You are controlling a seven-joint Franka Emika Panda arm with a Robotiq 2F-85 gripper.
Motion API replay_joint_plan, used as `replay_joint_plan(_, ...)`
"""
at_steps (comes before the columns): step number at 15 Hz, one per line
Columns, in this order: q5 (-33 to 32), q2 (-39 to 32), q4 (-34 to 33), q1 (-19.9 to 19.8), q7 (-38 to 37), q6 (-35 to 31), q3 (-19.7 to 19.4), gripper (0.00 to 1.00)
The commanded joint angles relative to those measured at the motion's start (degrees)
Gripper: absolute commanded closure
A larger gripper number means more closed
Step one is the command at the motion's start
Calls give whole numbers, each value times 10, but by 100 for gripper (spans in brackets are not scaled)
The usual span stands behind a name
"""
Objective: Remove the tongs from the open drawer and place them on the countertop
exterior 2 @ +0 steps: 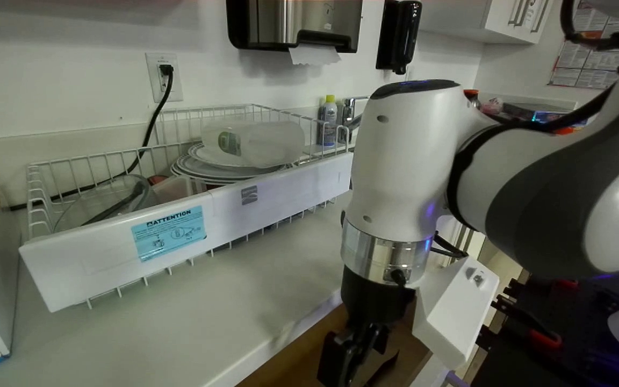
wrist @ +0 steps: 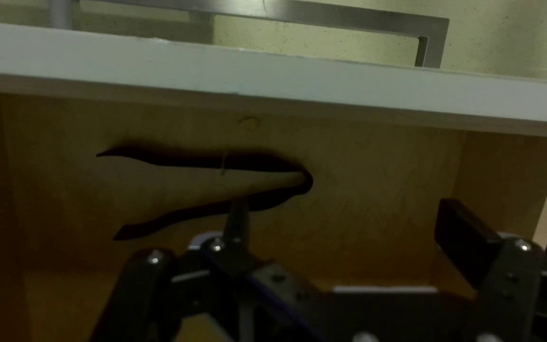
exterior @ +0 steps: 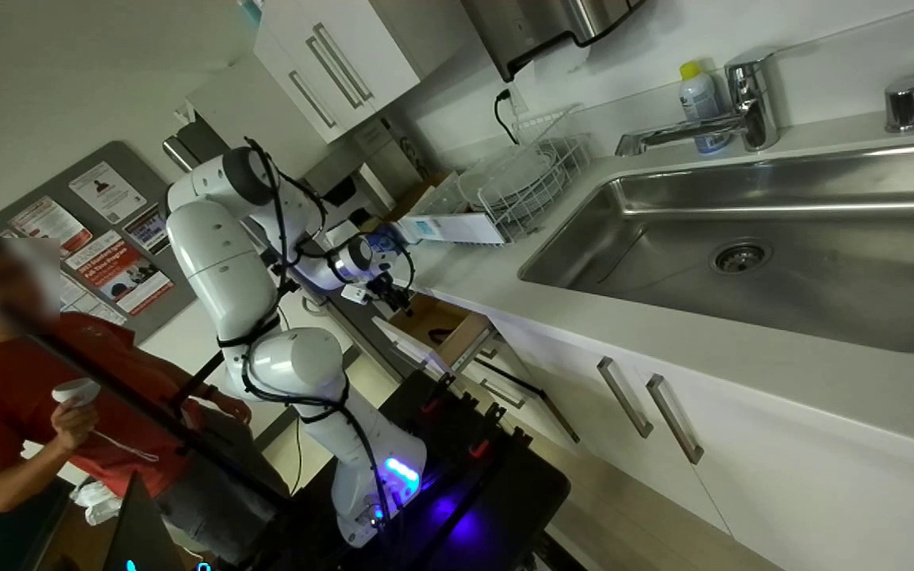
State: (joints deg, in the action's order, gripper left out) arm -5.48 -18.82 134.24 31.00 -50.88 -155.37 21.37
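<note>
Over the open drawer (wrist: 273,73): the gripper (wrist: 342,209) is hanging with its jaws standing wide apart, a broad gap showing between them.
Tongs (wrist: 257,161): dark and V-shaped, they are lying inside the drawer, below the gripper; in the wrist view one fingertip (wrist: 238,223) is crossing the nearer leg, and whether it is touching, we are not able to tell.
Tong legs: the joined end is falling within the gap in that view, the loose ends reaching out past one finger.
Drawer inside: light brown wood is surrounding the tongs beneath the gripper, and beyond them the pale front is rising, a steel bar handle (wrist: 349,18) showing past it.
Arm (exterior: 219,262): from above the gripper, it is arching back, white and jointed, down to a base where blue light (exterior: 401,472) is glowing.
Countertop (exterior 2: 191,317): just beside the gripper, it is stretching away smooth and white.
Dish rack (exterior 2: 299,185): near the gripper, up on that countertop, it is holding stacked plates (exterior 2: 223,173) and a translucent container (exterior 2: 272,142).
Sink (exterior: 663,246): farther from the gripper, it is gleaming beside the faucet (exterior: 754,103), a yellow-capped bottle (exterior: 699,103) standing close by.
Person (exterior: 104,349): well apart from the gripper, someone in a red shirt is holding a white handheld device (exterior: 76,390).
</note>
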Motion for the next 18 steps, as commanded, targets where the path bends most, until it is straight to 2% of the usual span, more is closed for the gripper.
replay_joint_plan(1,5,-16,-10,12,10,1,-27,0)
replay_joint_plan(4,8,-40,-12,6,21,-19,-44,0)
replay_joint_plan(10,60,-103,-23,-6,95,-69,-41,0)
replay_joint_plan(18,114,-151,-34,22,126,-105,-43,0)
